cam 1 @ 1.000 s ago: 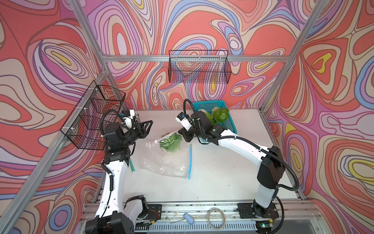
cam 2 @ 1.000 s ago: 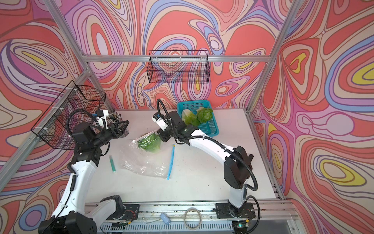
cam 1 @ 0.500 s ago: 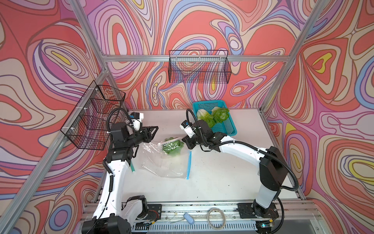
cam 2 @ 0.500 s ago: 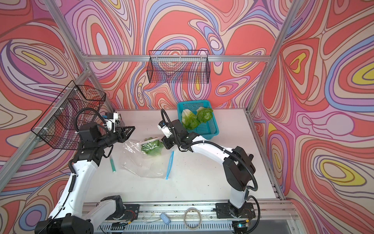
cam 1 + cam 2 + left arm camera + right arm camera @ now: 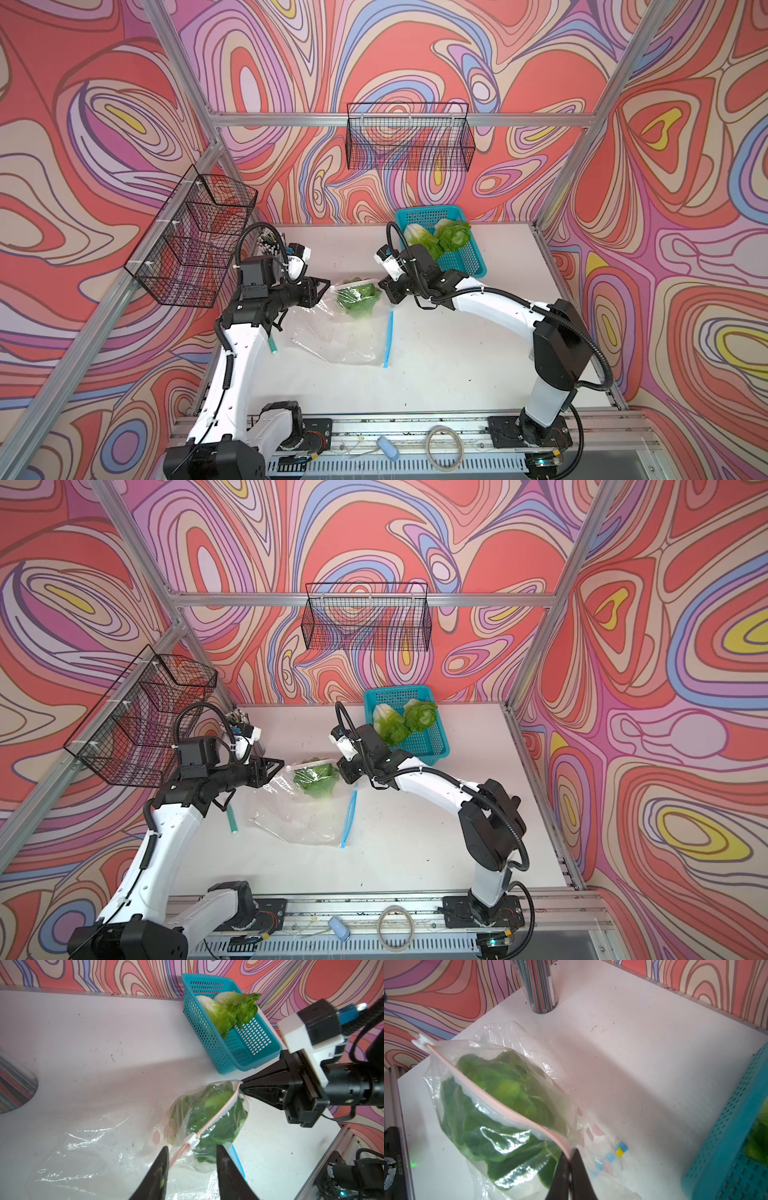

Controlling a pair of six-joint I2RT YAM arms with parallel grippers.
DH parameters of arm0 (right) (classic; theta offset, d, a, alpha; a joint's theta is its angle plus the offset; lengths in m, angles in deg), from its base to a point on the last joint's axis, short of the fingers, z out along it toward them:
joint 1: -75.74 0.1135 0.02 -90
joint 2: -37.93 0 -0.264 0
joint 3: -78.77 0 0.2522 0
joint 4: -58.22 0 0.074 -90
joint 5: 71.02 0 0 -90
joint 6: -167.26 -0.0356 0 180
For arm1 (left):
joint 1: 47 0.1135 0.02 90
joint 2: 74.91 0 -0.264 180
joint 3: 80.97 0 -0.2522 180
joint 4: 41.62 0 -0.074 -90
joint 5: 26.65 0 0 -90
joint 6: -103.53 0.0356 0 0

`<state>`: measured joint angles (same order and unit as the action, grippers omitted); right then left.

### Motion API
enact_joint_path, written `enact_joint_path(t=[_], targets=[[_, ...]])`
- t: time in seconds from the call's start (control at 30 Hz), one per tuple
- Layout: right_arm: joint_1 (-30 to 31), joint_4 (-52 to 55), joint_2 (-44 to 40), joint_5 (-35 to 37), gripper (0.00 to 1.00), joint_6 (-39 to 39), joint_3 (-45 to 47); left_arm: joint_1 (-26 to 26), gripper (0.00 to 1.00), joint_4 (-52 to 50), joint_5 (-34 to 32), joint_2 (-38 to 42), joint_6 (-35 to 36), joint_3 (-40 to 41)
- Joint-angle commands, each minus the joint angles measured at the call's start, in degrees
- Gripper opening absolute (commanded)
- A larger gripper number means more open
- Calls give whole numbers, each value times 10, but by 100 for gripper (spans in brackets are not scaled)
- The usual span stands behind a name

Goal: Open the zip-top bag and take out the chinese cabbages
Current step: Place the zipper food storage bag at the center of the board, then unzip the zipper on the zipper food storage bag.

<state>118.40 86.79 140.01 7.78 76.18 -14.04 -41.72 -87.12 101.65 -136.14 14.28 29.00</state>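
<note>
Zip-top bag (image 5: 332, 332) holding one chinese cabbage (image 5: 359, 297), right claw (image 5: 569, 1154) pinching its zip edge, left claw (image 5: 192, 1147) spread astride the strip

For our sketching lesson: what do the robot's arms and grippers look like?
The left arm and right arm have white shells, black joints and black ribbed cables. The left gripper and right gripper are black with tapered, pointed fingers, each carrying a white-and-black camera block.

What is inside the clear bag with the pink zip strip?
One green chinese cabbage shows through the bag. Its underside, and anything beneath it, is covered by leaves.
</note>
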Motion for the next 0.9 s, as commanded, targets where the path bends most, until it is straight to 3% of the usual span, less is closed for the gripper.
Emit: enact_joint_path(t=[0.0,0.3,0.43,0.87], targets=[[-5,5,-27,7,0,9,8,-3,40,-26,-19,-4,25,-3],[-11,6,-29,6,0,10,12,-5,38,-29,-17,-11,36,5],[-13,8,-29,5,0,10,11,-9,32,-31,-11,-17,42,7],[-14,14,-32,-6,0,13,13,-21,33,-7,-17,-34,40,20]])
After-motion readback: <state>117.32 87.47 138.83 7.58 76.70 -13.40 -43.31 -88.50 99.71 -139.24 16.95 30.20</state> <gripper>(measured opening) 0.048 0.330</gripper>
